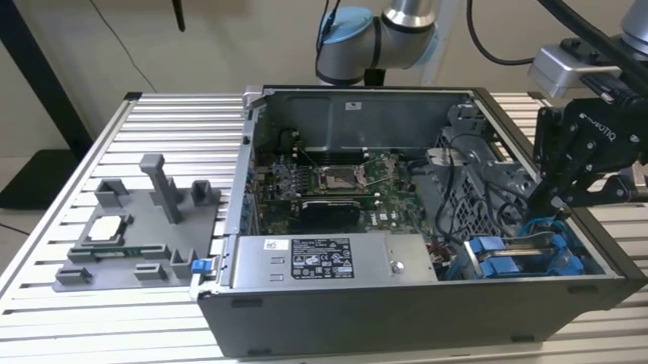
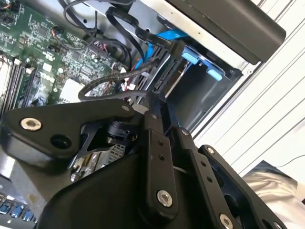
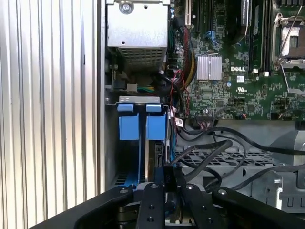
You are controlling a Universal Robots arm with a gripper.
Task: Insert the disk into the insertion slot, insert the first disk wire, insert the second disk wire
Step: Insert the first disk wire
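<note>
Well, where does the disk [image 3: 156,128] sit? (M.)

In its slot at the corner of the case [image 1: 405,318], on the exterior view's right. Judged seated: the glossy blue carrier tabs stand square at the bay mouth, beside the perforated grey cage [image 3: 267,191]. (K.)

Pincer [image 3: 164,172]? (M.)

Reaching down into the bay just beside the disk. Matte black links, pressed together at the tips, among round black wires [image 3: 209,151]. A narrow stance probably suits the tight gap, but whether a plug is nipped between, cannot tell. (K.)

Surroundings? (M.)

Green board [image 3: 238,76] alongside, studded with small parts. The case lies open side up on the ribbed aluminium tabletop [image 1: 172,129], likely so the arm can reach in from above. (K.)
</note>
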